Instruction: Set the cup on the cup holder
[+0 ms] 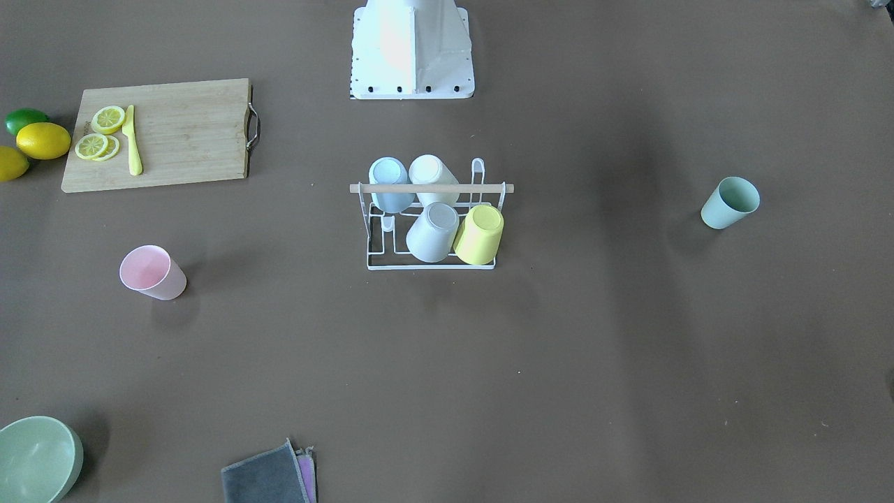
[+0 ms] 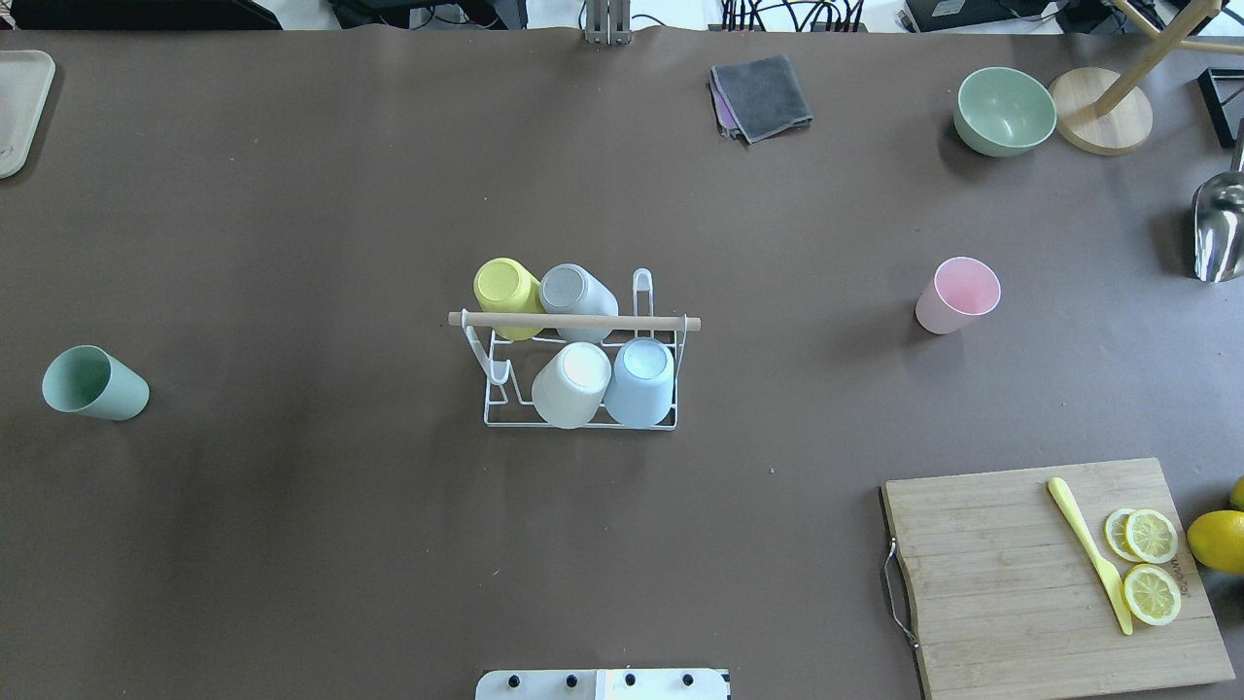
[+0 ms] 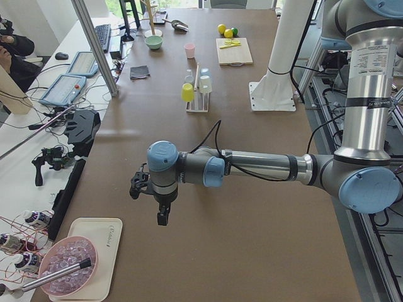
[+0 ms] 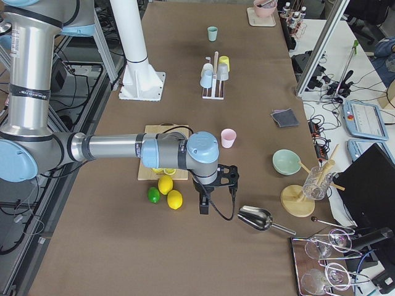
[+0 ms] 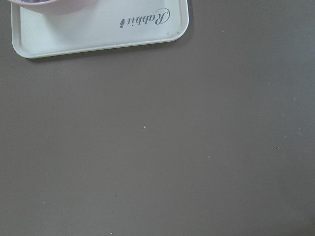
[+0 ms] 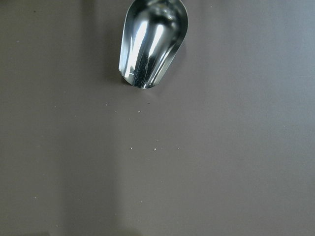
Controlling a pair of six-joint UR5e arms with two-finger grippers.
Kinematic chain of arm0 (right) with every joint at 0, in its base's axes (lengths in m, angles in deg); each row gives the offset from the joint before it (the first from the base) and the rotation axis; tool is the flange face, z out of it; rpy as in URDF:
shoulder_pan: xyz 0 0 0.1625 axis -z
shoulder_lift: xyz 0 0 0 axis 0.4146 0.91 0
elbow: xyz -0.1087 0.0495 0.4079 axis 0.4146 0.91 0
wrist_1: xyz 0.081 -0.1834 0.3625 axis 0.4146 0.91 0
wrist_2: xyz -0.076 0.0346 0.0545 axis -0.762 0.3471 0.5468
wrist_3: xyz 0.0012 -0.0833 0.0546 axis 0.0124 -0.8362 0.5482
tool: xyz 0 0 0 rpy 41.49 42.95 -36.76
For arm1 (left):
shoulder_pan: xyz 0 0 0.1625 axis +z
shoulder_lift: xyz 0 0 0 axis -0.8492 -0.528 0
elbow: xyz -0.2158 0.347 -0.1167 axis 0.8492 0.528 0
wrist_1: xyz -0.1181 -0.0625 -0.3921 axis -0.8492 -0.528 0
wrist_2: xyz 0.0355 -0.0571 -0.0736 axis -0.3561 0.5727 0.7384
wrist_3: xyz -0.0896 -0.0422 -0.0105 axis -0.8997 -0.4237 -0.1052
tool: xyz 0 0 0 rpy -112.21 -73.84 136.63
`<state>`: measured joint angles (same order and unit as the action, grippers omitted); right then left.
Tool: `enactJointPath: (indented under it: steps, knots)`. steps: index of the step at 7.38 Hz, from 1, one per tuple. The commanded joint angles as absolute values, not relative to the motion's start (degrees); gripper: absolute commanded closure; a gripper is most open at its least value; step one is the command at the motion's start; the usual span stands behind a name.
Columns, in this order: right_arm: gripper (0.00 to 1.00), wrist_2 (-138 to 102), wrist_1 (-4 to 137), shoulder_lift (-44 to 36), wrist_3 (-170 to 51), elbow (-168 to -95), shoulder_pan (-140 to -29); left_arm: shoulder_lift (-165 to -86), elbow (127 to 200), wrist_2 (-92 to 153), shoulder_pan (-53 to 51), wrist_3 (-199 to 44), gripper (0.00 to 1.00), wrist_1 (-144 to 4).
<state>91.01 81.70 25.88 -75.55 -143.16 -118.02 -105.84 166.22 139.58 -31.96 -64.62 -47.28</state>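
Observation:
The white wire cup holder [image 2: 573,321] with its wooden rod stands mid-table and carries several upturned cups: yellow, grey, white and blue. A pink cup [image 2: 957,295] stands upright to its right. Far left, a pale green cup [image 2: 94,383] rests apart from the rack. My left gripper [image 3: 160,214] shows only in the exterior left view, hanging over bare table near a white tray; I cannot tell if it is open or shut. Only the exterior right view shows my right gripper [image 4: 203,206], near the metal scoop [image 4: 256,217]; its state I cannot tell either.
A wooden cutting board [image 2: 1020,583] with lemon slices and a yellow knife lies front right, with whole lemons [image 2: 1217,541] beside it. At the back are a green bowl [image 2: 1004,110], a grey cloth [image 2: 763,95] and a wooden stand. The white tray [image 5: 98,29] sits at the far left.

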Motion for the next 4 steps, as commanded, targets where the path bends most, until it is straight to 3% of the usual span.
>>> enactJointPath:
  steps: [1,4]
  knots:
    - [0.0,91.11,81.75,25.29,-75.12,-143.17,-118.01,-105.86,166.04,139.5,-31.96,-64.55,0.02,-47.28]
    - [0.0,91.55,82.1,22.66,-74.86,-143.7,-117.4,-105.86,165.86,139.5,-31.96,-64.64,0.02,-47.28]
